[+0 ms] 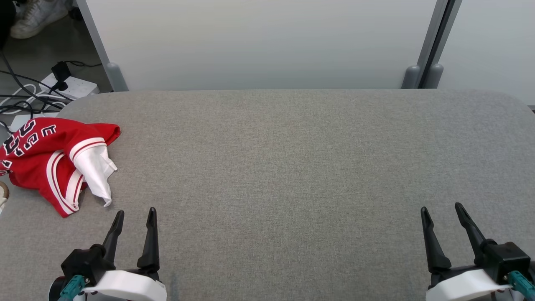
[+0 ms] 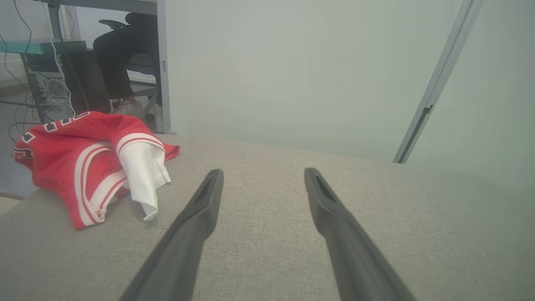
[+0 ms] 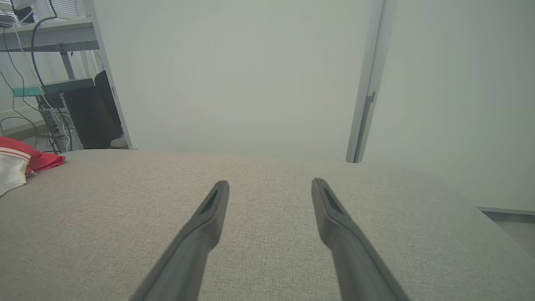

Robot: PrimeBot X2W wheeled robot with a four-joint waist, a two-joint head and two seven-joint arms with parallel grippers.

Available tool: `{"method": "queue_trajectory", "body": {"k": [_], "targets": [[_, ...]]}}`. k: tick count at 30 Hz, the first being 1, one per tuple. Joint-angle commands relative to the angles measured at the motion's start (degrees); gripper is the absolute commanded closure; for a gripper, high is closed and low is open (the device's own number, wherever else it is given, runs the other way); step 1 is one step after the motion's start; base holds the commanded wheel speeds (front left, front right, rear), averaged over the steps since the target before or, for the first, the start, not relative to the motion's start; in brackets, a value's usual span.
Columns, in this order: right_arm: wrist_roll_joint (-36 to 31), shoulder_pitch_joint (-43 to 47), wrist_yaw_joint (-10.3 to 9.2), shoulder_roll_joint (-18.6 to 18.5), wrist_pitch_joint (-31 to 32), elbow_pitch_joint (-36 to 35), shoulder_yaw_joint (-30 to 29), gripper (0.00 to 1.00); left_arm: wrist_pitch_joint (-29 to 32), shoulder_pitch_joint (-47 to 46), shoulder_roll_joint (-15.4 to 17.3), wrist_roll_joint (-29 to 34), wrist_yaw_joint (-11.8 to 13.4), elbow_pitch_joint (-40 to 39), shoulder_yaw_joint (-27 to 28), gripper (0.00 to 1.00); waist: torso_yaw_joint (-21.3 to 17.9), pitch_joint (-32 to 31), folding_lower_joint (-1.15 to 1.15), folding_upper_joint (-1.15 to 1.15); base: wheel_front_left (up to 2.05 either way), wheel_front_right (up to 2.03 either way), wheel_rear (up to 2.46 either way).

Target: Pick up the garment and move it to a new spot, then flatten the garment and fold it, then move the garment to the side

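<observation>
A crumpled red garment (image 1: 39, 156) with white stripes, dark lettering and a white sleeve lies bunched at the left edge of the grey table (image 1: 292, 167), partly hanging over it. My left gripper (image 1: 136, 212) stands open just below and right of it, empty. The left wrist view has the garment (image 2: 83, 167) to the left of the open left gripper (image 2: 262, 174). My right gripper (image 1: 441, 207) is open and empty at the lower right, far from the cloth. The right wrist view catches the garment (image 3: 21, 159) at its left edge, beyond the open right gripper (image 3: 271, 184).
A pale partition wall (image 1: 267, 42) with grey posts backs the table. A power strip and cables (image 1: 62, 85) lie on the floor past the far left corner. A person's shoe (image 1: 37, 14) shows at the top left, and a seated person's legs (image 2: 117, 62) beyond the garment.
</observation>
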Motion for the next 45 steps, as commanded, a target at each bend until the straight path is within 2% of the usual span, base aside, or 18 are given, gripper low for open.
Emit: {"method": "queue_trajectory", "body": {"k": [1,9,34,40,45], "targets": [[-1.9,-0.3,0.39,-0.3,-1.3,-2.1,1.0,0.0,-1.0,-1.5,0.4,2.0,-0.1,-0.7,1.4,0.0,0.0,-0.1,0.0,0.0,0.0,0.0,0.0],[-4.5,0.5,0.41,0.3,-2.7,-2.5,0.1,0.0,-2.4,-1.9,0.3,6.5,0.3,1.4,1.3,0.0,0.1,-0.2,0.0,0.0,0.0,0.0,0.0],[-2.5,1.1,0.41,0.9,-2.7,-1.3,-1.2,0.0,-2.4,-2.9,0.5,5.4,1.0,4.1,0.8,0.0,0.2,-0.5,0.0,0.0,0.0,0.0,0.0],[-1.9,1.0,0.41,0.9,-2.7,-1.4,-1.0,0.0,-2.4,-3.4,0.6,5.5,1.3,3.3,0.5,0.0,2.1,-0.4,0.0,0.0,0.0,0.0,0.0],[-1.7,0.5,0.41,0.9,-2.7,-1.8,0.5,0.0,-2.4,-4.2,0.6,5.1,2.0,2.5,0.6,0.0,6.1,-0.1,0.0,0.0,0.0,0.0,0.0]]}}
